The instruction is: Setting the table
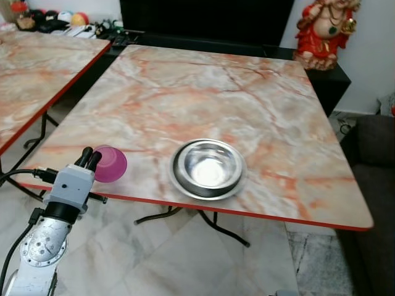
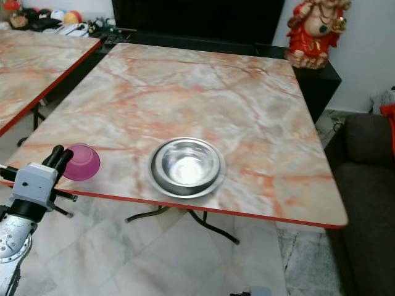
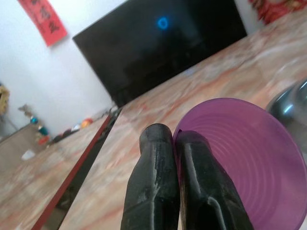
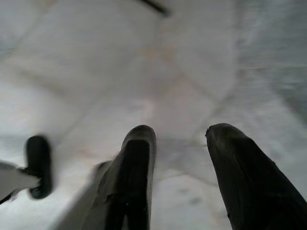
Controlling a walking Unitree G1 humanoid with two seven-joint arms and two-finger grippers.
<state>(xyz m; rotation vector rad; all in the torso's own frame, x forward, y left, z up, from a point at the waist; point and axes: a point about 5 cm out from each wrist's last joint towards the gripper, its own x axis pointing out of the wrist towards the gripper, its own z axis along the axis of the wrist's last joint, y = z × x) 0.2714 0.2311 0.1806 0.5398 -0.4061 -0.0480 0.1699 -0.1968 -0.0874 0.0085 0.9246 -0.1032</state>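
Note:
A purple plastic cup (image 1: 112, 163) sits tilted at the near left edge of the marble table (image 1: 210, 92), its rim pinched by my left gripper (image 1: 90, 158), which is shut on it. In the left wrist view the two black fingers (image 3: 165, 187) press together on the cup's rim (image 3: 240, 158). A steel bowl (image 1: 207, 168) rests on the table to the right of the cup, near the front edge. My right gripper (image 4: 180, 143) hangs open over the pale floor.
A second marble table (image 1: 31, 74) stands to the left with a narrow gap between. A dark TV (image 1: 203, 18) and a red figurine (image 1: 324, 31) sit behind the far edge. A grey sofa (image 1: 373, 185) is on the right.

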